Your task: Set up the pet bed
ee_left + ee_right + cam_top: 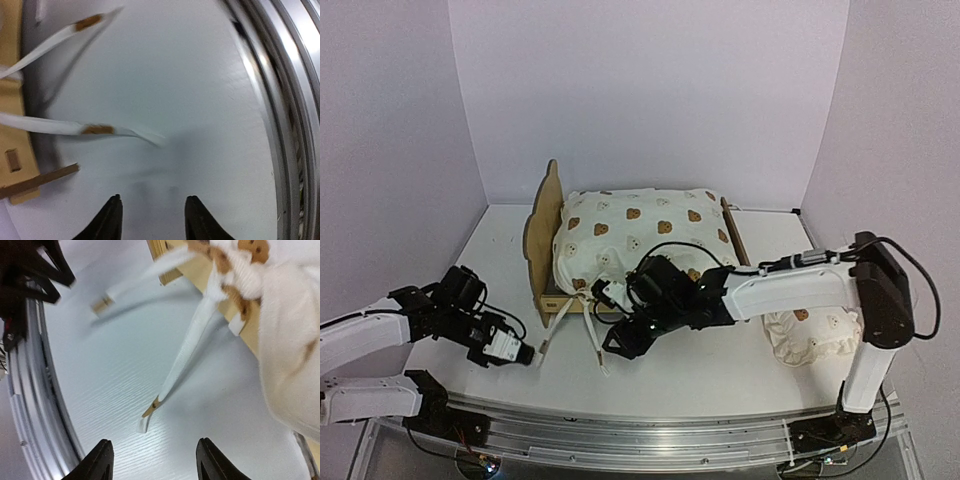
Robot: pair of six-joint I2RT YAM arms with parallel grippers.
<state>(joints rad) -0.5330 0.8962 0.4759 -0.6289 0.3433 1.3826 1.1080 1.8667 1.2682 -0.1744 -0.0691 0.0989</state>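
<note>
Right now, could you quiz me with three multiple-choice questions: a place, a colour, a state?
1. Where is the small pillow? A on the pet bed; B on the table, right of the bed; C in a gripper.
2. The bear prints on the cushion are: A blue; B green; C brown.
3. The right gripper is: A open, empty; B shut on a tie; C shut on the pillow.
1 B, it lies by the right arm's base. 2 C, brown faces on cream cloth. 3 A, its jaws stand apart, nothing between.
</note>
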